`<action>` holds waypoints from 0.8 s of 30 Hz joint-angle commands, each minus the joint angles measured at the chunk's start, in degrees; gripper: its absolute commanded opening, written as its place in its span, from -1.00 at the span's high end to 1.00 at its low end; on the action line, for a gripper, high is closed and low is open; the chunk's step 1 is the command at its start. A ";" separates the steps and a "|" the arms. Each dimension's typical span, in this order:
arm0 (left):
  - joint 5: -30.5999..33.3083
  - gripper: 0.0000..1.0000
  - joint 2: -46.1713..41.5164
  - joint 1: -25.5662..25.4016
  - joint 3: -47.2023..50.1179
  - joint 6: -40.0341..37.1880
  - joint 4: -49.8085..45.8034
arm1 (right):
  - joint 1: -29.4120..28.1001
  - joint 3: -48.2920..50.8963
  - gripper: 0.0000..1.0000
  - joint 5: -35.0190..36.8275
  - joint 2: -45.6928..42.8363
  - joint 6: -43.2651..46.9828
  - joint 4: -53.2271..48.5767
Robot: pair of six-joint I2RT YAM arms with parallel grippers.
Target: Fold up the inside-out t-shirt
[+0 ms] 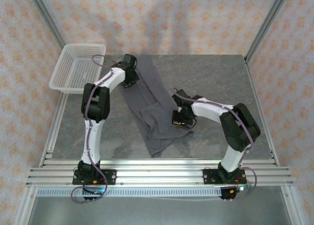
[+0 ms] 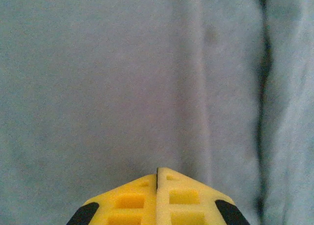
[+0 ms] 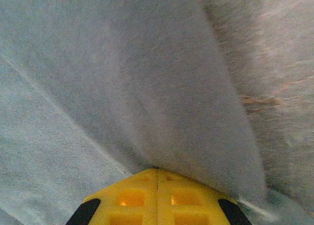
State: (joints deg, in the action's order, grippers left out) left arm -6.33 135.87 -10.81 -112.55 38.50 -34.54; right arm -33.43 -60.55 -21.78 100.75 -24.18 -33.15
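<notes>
Inside-out t-shirt (image 1: 153,107): dark grey, a long rumpled strip across the tabletop (image 1: 216,78). Left tool (image 2: 157,172): jaws closed, tips against its far end. Right tool (image 3: 157,170): jaws closed, pinching a raised fold.

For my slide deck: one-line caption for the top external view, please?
Left gripper and right gripper pinch the slate-grey t-shirt, lying diagonally across the table; white basket far left.

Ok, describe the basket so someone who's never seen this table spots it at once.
On the grey table, go to the far left corner: the white plastic mesh basket sits there. It is the one pale, rigid container, unlike the dark grey t-shirt lying to its right.
</notes>
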 commanded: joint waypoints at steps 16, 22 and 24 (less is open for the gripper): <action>-15.15 1.00 6.50 1.82 -15.76 0.00 12.06 | -6.73 -15.76 0.92 -3.27 1.02 4.89 -6.43; -16.05 0.62 -22.53 4.52 15.21 1.55 19.30 | 0.17 2.92 0.46 2.07 -15.20 -7.67 3.71; -16.23 0.44 -31.18 4.66 23.36 1.40 18.11 | 0.68 6.32 0.23 0.63 -16.91 -7.48 4.44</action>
State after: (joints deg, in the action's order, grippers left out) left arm -21.47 116.51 -7.05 -95.42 40.12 -19.64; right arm -33.50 -59.35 -22.52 84.60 -27.57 -31.38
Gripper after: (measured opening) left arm 0.253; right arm 0.357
